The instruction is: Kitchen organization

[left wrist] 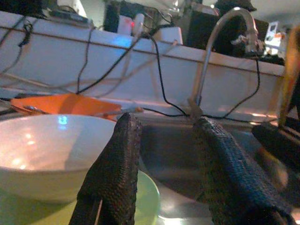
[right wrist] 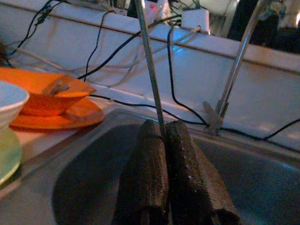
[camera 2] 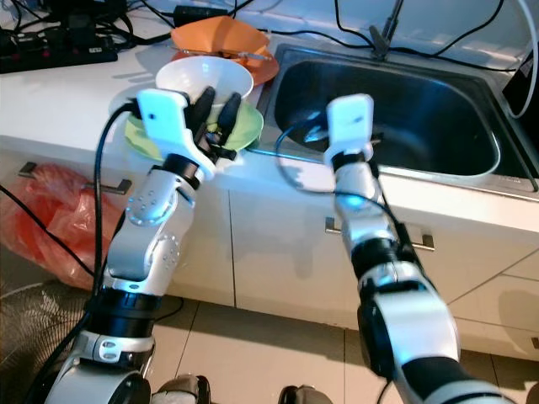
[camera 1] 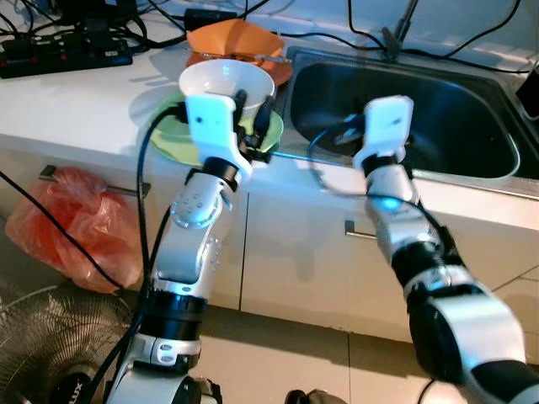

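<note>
A white bowl [camera 1: 226, 80] sits on a light green plate [camera 1: 173, 135] at the counter's front edge, left of the sink [camera 1: 459, 109]. My left gripper [left wrist: 166, 123] is open just right of the bowl, over the plate's right rim, one finger [left wrist: 117, 164] close beside the bowl's side. My right gripper [right wrist: 165, 125] hovers over the front left part of the steel sink, shut on a thin metal rod [right wrist: 150, 65] that sticks up between its fingers; the rod's lower end is hidden. Behind the white bowl, an orange bowl [camera 1: 236, 38] rests on an orange plate [right wrist: 61, 117].
A curved tap [left wrist: 220, 47] rises behind the sink. Black cables and a power strip [camera 1: 63, 50] lie along the back of the counter. Below it are white cabinet doors with a handle [camera 1: 358, 231], a red plastic bag [camera 1: 76, 227] and a floor fan [camera 1: 50, 353].
</note>
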Tool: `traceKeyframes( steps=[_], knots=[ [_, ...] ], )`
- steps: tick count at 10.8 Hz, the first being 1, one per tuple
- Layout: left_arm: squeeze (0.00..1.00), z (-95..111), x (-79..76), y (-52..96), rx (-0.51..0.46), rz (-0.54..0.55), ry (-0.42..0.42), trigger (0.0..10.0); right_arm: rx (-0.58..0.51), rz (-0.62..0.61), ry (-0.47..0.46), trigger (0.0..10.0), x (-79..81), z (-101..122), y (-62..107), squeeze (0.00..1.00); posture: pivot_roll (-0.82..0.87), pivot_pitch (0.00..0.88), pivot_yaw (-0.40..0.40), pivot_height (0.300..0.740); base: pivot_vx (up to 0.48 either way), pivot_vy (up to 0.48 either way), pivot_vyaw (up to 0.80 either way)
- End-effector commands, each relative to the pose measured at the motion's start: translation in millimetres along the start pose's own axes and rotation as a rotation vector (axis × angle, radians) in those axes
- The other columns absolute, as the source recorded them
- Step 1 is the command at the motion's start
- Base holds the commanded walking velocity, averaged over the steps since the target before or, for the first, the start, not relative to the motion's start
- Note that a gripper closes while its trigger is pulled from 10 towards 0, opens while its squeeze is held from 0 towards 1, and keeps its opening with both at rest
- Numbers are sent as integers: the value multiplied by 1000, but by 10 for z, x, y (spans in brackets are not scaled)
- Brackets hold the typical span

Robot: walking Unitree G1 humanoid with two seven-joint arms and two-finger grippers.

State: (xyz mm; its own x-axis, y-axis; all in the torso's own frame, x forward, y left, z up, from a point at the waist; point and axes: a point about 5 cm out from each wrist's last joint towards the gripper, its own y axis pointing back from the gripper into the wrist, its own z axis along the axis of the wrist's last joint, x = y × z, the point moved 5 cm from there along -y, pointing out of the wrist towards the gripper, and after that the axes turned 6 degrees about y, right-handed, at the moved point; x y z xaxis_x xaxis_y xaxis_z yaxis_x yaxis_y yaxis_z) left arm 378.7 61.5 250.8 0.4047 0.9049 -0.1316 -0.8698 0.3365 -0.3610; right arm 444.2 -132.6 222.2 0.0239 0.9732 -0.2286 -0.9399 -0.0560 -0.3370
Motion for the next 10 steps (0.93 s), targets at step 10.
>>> traceKeyframes(
  steps=[10],
  knots=[
    [0,-393,18,264,152,0,-18,10000,213,-19,-162,10000,-164,-285,-48,0,179,76,-82,740,0,0,0]
  ],
)
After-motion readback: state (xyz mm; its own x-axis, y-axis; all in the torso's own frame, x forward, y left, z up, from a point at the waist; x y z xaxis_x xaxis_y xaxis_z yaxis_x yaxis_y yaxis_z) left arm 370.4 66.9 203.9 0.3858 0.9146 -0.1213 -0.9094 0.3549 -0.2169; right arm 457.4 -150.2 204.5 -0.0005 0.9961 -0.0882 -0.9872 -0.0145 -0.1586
